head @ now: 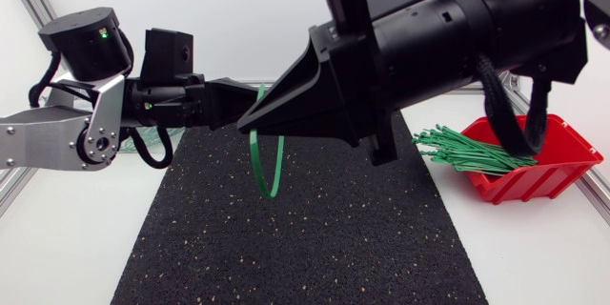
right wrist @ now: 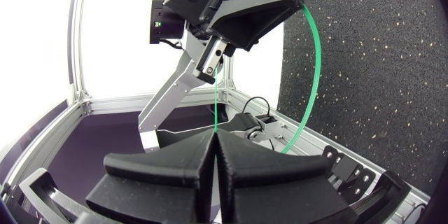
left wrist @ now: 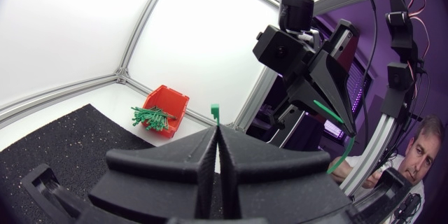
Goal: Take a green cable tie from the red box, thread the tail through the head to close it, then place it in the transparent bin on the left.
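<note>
A green cable tie (head: pixel 268 167) hangs as a loop above the black mat (head: pixel 315 238), held between my two grippers at mid-table. My left gripper (head: pixel 255 103) is shut on its head end, and the head (left wrist: pixel 215 110) pokes out past the fingertips in the left wrist view. A little apart from it, my right gripper (head: pixel 257 122) is shut on the tail, a thin green strip (right wrist: pixel 215 101) rising from between its fingers. The right wrist view shows the left gripper (right wrist: pixel 294 0) ahead, with the tie (right wrist: pixel 316 70) arcing from it. The red box (head: pixel 553 167) stands at the right.
A bundle of several green cable ties (head: pixel 467 150) sticks out of the red box over the mat's right edge. White tabletop flanks the mat on both sides. The right arm's thick black body spans the upper middle of the head view.
</note>
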